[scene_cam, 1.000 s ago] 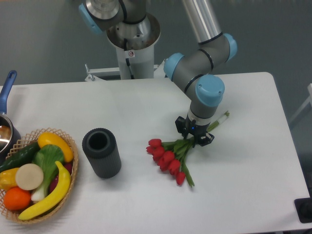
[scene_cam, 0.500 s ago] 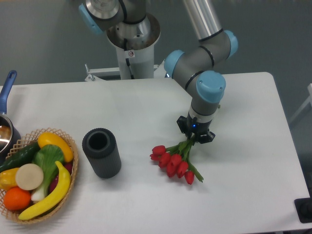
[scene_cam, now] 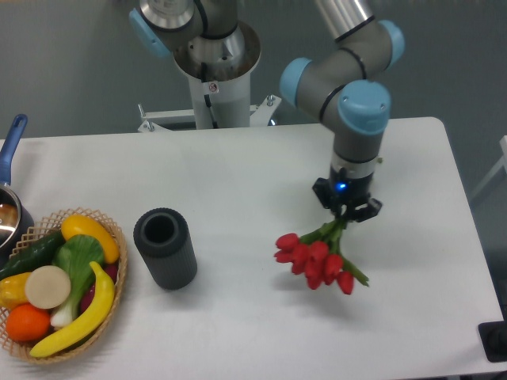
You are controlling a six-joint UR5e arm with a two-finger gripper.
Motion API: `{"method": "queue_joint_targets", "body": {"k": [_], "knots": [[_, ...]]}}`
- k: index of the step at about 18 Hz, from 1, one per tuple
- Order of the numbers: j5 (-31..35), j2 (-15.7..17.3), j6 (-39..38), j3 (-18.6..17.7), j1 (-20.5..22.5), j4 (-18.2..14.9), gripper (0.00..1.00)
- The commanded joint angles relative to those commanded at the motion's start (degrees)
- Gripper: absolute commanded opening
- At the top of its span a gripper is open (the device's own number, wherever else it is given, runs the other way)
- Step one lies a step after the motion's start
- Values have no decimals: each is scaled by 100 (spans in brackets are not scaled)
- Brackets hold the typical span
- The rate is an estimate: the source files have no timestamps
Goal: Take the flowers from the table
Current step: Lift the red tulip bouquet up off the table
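Note:
The flowers (scene_cam: pixel 315 257), a bunch of red tulip buds with green stems, hang from my gripper (scene_cam: pixel 346 214) above the right half of the white table (scene_cam: pixel 238 174). The gripper is shut on the green stems just above the buds. The buds point down and to the left, and a faint shadow lies under them on the table. The stem ends and the band are hidden behind the gripper.
A dark grey cylinder (scene_cam: pixel 165 247) stands left of centre. A wicker basket (scene_cam: pixel 111 229) of fruit and vegetables sits at the front left. A pot with a blue handle (scene_cam: pixel 12 142) is at the left edge. The robot's base (scene_cam: pixel 214 71) stands at the back.
The gripper has moved to the right and upward with the flowers in it. The bunch has left its earlier spot and now hangs from the gripper.

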Motion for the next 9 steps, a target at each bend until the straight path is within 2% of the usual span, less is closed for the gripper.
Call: {"method": "queue_joint_targets", "body": {"k": [6, 9], "knots": [[9, -79, 26, 985, -9, -1231, 7], [18, -149, 27, 1118, -18, -1426, 7]]}}
